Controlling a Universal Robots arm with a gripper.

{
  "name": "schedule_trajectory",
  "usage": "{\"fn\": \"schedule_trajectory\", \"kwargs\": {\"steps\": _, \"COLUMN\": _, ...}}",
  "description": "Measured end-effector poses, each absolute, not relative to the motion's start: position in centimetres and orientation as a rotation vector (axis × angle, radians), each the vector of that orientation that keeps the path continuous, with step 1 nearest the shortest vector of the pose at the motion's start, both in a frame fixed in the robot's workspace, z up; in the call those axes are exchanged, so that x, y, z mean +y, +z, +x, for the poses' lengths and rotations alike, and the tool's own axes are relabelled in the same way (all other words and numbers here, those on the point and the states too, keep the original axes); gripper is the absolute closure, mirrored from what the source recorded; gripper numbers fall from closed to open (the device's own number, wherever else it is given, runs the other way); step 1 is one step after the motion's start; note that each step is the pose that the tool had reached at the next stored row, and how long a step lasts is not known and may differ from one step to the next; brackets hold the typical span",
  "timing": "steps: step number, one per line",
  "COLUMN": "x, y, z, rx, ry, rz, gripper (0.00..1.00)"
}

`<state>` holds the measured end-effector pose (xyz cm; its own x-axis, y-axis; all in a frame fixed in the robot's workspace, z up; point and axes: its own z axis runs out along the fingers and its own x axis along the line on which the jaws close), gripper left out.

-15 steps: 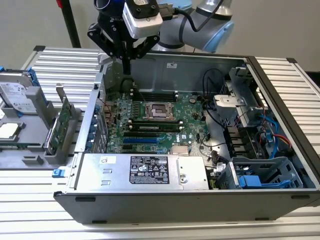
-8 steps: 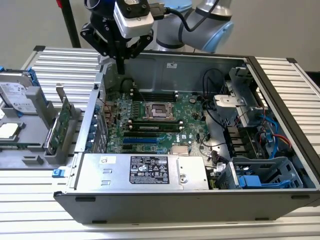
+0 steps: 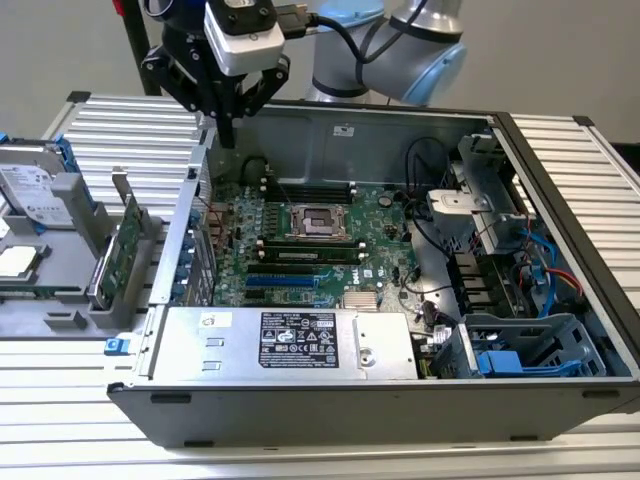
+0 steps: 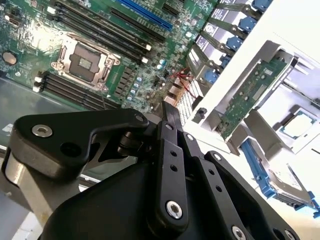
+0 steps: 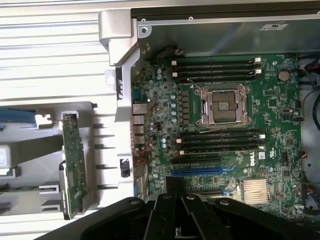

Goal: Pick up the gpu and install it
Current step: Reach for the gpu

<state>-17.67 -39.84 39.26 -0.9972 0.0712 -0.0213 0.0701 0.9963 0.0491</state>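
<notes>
The gpu (image 3: 118,255) stands on edge just outside the computer case (image 3: 300,405). The gripper (image 3: 228,132) hovers above the case's edge, well apart from it, fingers seemingly pressed together, empty.

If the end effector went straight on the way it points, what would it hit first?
Likely the motherboard, by its rear ports, below the end effector. Depth is unclear; the case wall might come first.

open air above the gpu (image 3: 118,250), case wall (image 3: 180,250) just beside
</notes>
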Motion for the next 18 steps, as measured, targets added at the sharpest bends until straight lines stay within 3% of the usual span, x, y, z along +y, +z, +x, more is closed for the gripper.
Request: {"fn": "schedule_trajectory", "kwargs": {"steps": 18, "x": -39.8, "y": 39.3, "z": -20.8, "rx": 3.116, "ry": 0.075, "rz": 0.110, "gripper": 1.00}}
